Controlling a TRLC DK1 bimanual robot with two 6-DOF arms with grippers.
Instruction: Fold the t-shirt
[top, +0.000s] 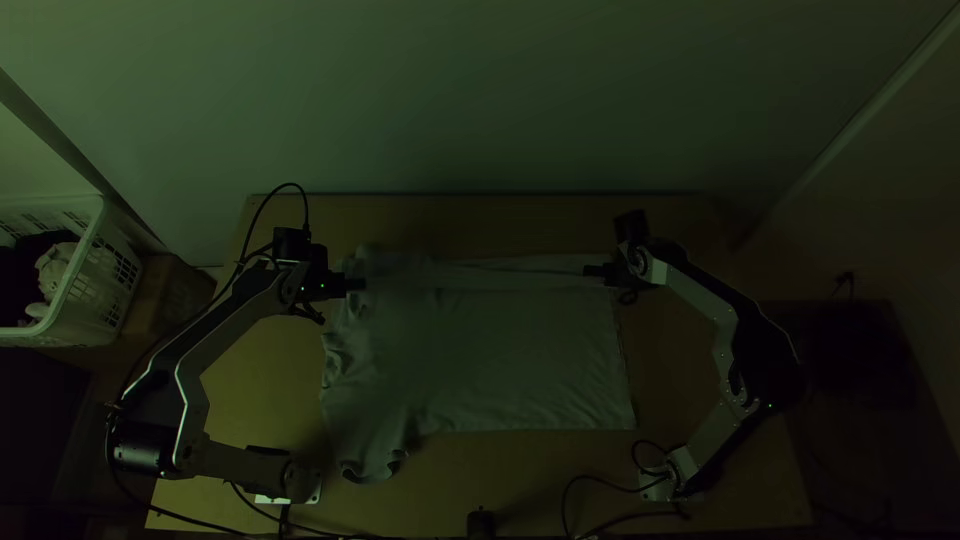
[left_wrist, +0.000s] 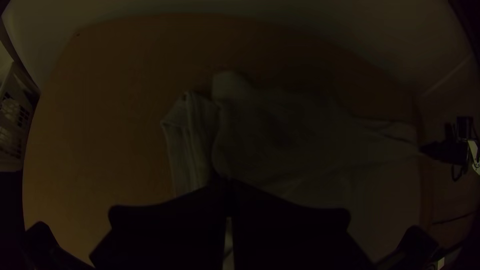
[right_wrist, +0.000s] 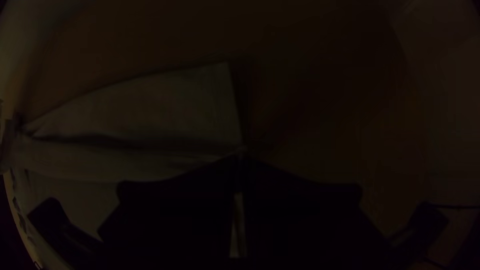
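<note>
Wooden table (top: 250, 380) dim; my left gripper (top: 361, 285) and right gripper (top: 588, 270) both clamped on t-shirt (top: 510, 350). Uneven pull could slip edge grip or skew fold, I judge.

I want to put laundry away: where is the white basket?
At the top view's left edge, the white basket stands left of the table, level with the left gripper.

- I work over a light wooden table (top: 260, 400), wider than it is deep.
- Across its middle lies the t-shirt (top: 500, 350), spread broadly, bunched and wrinkled toward my left, smoother toward my right.
- My left base (top: 300, 482) and right base (top: 660, 488) stand near its near edge, dark cables (top: 590, 478) beside the right one.
</note>
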